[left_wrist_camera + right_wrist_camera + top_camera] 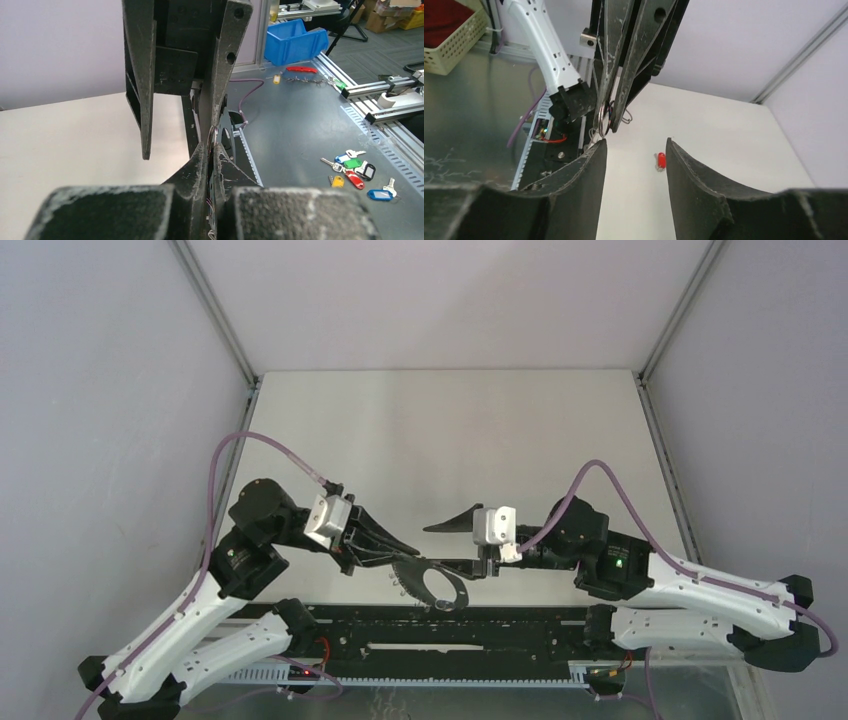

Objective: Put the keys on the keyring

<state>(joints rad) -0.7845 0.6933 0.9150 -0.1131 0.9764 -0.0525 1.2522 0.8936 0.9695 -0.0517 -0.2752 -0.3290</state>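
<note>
My left gripper [412, 556] is shut on the rim of the keyring [455, 592], a thin grey metal ring held edge-on above the table's near edge. In the left wrist view the ring [214, 134] sits between the closed fingers. My right gripper [432, 545] is open and empty, facing the left one, with one finger in line with the left fingertips and the other well off to the side. In the right wrist view the keyring [603, 120] hangs from the left gripper [610, 119]. The red-headed key [661, 161] lies on the white table beyond my open right gripper [636, 144]. The blue-headed key is out of view.
A black slotted rail [440, 630] runs along the near edge under the ring. Off the table, on a grey metal bench, lie a bunch of coloured tagged keys [352, 169] and a blue bin [295, 40]. A pale basket [454, 35] stands beyond the left arm.
</note>
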